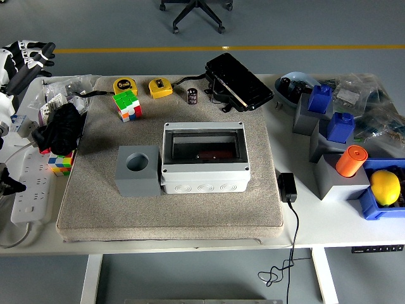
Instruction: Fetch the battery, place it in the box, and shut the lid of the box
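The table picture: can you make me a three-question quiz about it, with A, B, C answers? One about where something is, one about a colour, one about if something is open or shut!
1. Where is the battery?
A. Inside the box
B. On the mat behind the box, beside the yellow tape measure
C. In the grey block's hole

2. What colour is the cylinder on the grey stand at the right?
A. Orange
B. Green
C. Purple

3. How is the box's clear lid?
A. Taken off and lying on the floor
B. Down over the box
C. Held up by a hand

Answers:
1 B: the battery stands on the mat behind the box, right of the yellow tape measure.
2 A: the cylinder is plainly orange.
3 B: the clear lid lies flat in the box's frame, with no hand near it.
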### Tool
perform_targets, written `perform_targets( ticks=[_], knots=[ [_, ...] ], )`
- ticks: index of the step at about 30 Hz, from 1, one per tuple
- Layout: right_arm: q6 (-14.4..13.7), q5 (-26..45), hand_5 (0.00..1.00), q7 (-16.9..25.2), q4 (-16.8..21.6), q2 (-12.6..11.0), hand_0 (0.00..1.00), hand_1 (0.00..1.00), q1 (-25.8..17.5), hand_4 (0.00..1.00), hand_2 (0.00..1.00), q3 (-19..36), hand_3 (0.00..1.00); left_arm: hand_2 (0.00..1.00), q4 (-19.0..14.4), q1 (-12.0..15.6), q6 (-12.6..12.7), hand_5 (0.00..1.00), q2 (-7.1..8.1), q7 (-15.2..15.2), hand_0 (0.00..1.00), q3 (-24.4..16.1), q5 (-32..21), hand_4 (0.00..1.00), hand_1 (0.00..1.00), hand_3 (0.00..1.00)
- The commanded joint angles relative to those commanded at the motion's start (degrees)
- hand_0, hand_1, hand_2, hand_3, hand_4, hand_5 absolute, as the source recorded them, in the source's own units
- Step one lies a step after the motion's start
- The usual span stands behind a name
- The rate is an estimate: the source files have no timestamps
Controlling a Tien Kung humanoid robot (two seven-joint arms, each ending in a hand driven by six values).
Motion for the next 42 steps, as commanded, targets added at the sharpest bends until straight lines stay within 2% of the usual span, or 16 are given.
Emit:
perform_targets(
  ticks=[42],
  knots=[
    [0.04, 0.31, 0.459, -0.09, -0.04, 0.06, 0.599, 0.589, -0.08, 0.926, 0.579, -0.54, 0.52, 0.538, -0.31, 0.39, -0.44, 0.655, -0.02, 0.0, 0.396, -0.82, -0.12, 0.989, 0.516, 0.566]
  ],
)
